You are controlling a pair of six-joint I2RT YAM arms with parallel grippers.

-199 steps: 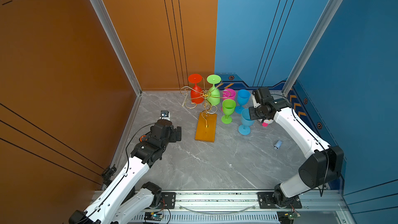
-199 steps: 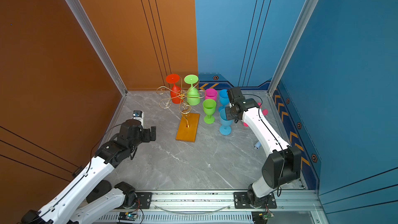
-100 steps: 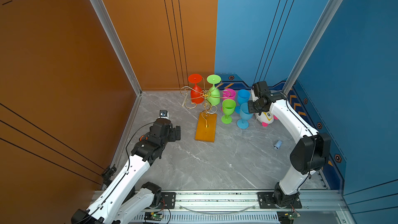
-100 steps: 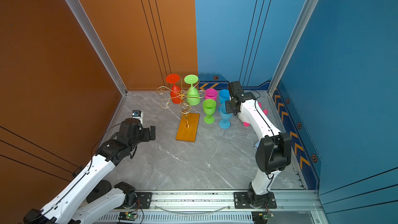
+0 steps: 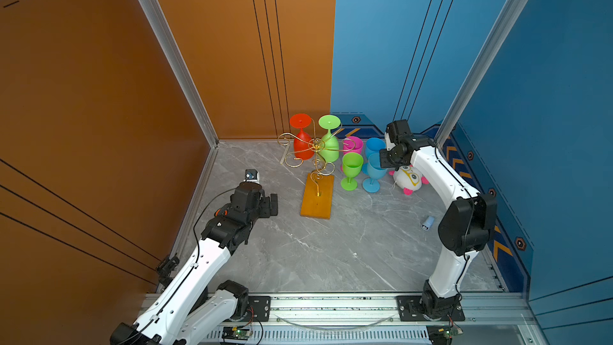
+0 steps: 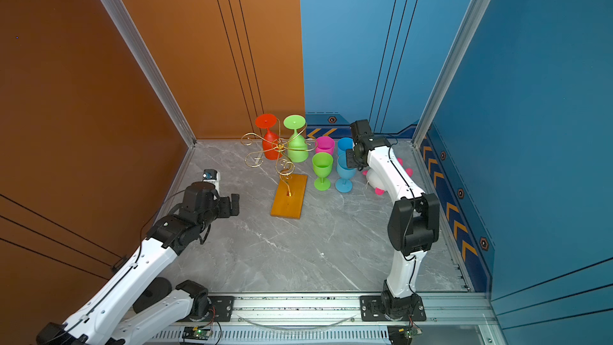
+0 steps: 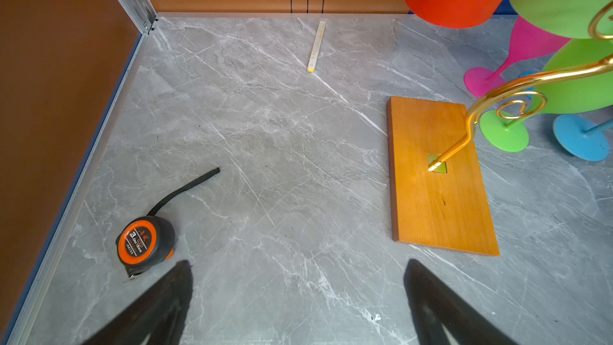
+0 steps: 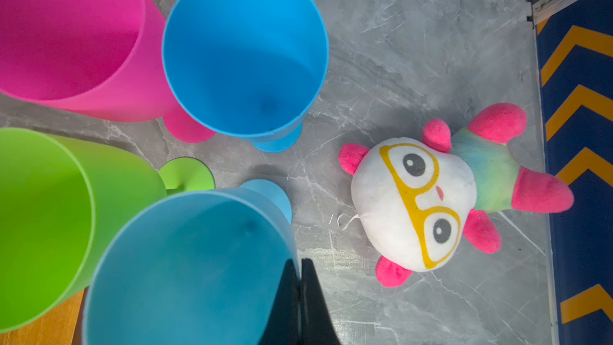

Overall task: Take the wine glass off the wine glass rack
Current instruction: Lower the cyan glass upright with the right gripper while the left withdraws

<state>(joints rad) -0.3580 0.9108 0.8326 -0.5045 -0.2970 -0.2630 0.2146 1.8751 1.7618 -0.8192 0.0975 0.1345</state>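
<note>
In both top views the wine glass rack (image 5: 317,201) stands on the grey desk (image 5: 331,253) toward the back. Two glasses hang bowl-down from its gold arms: a red wine glass (image 5: 302,147) and a green wine glass (image 5: 330,151) beside it. Four more are upright just right of the rack: a pink glass (image 5: 353,144) and a rear blue glass (image 5: 374,146) behind, an upright green glass (image 5: 351,164) and a front blue glass (image 5: 374,170) ahead. The right gripper (image 5: 384,160) sits at the front blue glass's rim, whose foot hangs just above the desk. A plush toy (image 5: 408,177) lies just right of it. The left gripper (image 5: 273,205) hovers left of the rack's base, well apart from it.

The left wrist view shows the left gripper's fingers (image 7: 172,293) spread wide over bare desk, a tape measure (image 7: 144,242) near one finger and the rack's wooden base (image 7: 438,177) near the other.

The right wrist view looks down into the four upright bowls, showing only bare plastic inside. The right gripper's fingers (image 8: 313,297) are pressed together, pinching the front blue glass's (image 8: 185,277) wall at its rim.
</note>
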